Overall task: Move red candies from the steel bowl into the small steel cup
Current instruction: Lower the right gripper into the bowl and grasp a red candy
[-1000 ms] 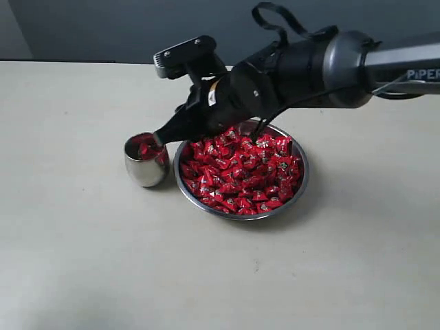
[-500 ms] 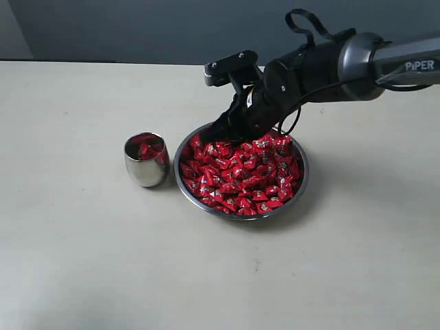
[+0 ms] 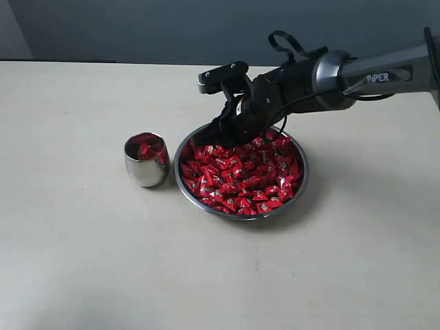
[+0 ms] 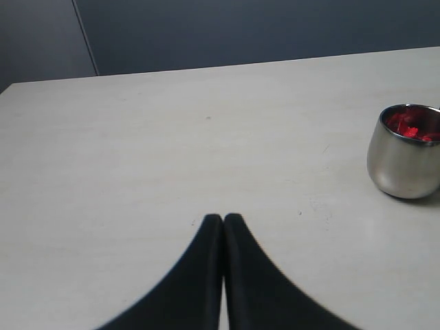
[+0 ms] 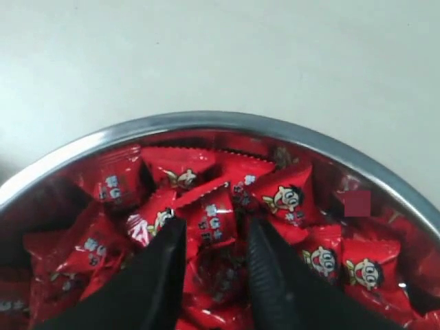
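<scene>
The steel bowl (image 3: 240, 215) sits mid-table, heaped with red candies (image 3: 240, 175). Left of it stands the small steel cup (image 3: 146, 165), holding a few red candies (image 3: 144, 146). My right gripper (image 3: 221, 134) dips into the bowl's far left side. In the right wrist view it (image 5: 215, 227) is open, its fingers straddling one red candy (image 5: 214, 218) lying on the pile inside the bowl's rim (image 5: 206, 120). My left gripper (image 4: 223, 218) is shut on nothing above bare table, with the cup (image 4: 403, 165) off to one side.
The pale table (image 3: 82, 261) spreads around the bowl and cup, with a dark wall (image 3: 137, 27) behind its far edge. The right arm (image 3: 357, 72) reaches in from the right above the bowl's back rim.
The right gripper has left the cup, swung right and back over the bowl, then lowered into the candies at the bowl's far left. The cup and bowl have stayed put.
</scene>
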Available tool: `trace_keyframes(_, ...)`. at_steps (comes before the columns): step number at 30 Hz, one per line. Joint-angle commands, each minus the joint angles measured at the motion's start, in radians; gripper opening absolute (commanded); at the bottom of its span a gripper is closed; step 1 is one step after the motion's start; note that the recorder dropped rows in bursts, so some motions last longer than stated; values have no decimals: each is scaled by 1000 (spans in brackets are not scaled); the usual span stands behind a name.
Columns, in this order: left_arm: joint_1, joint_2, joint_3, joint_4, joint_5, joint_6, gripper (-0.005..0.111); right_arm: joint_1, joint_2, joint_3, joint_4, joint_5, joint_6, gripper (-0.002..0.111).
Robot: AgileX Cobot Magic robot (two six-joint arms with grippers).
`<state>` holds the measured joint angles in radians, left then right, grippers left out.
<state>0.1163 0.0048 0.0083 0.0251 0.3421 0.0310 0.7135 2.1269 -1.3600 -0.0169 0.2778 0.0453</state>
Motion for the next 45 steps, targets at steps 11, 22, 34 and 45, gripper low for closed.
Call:
trace_keyframes(11,-8,-5,-8,2,-5,-2,0,33,7,-11,-1,-25,-67,31)
trace_keyframes(22,-8,-5,-8,2,-5,-2,0,20,14,-11,-65,-2,-77,29)
trace_keyframes(34,-8,-5,-8,2,-5,-2,0,20,-4,-11,-143,77,-75,-1)
trace_keyframes(45,-8,-5,-8,2,-5,-2,0,27,-120,-11,-133,116,-73,-1)
